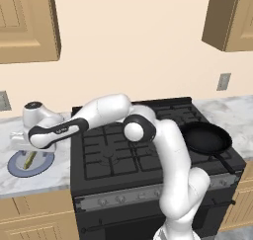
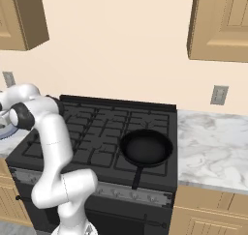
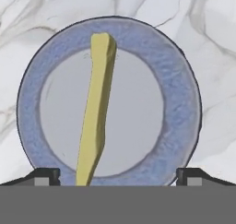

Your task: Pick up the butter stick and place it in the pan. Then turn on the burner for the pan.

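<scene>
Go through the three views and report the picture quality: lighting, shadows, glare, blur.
Left base view: flat, even light, no glare; the butter stick on the plate is small and soft-edged. Right base view: the same even light; the pan reads as plain matte black without highlights. Hand view: sharp and evenly lit, hardly any shadow under the butter stick; the open gripper shows dark at the bottom.

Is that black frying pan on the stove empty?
Empty: the round black frying pan holds nothing; the thin yellow butter stick lies on the blue-grey plate.
</scene>
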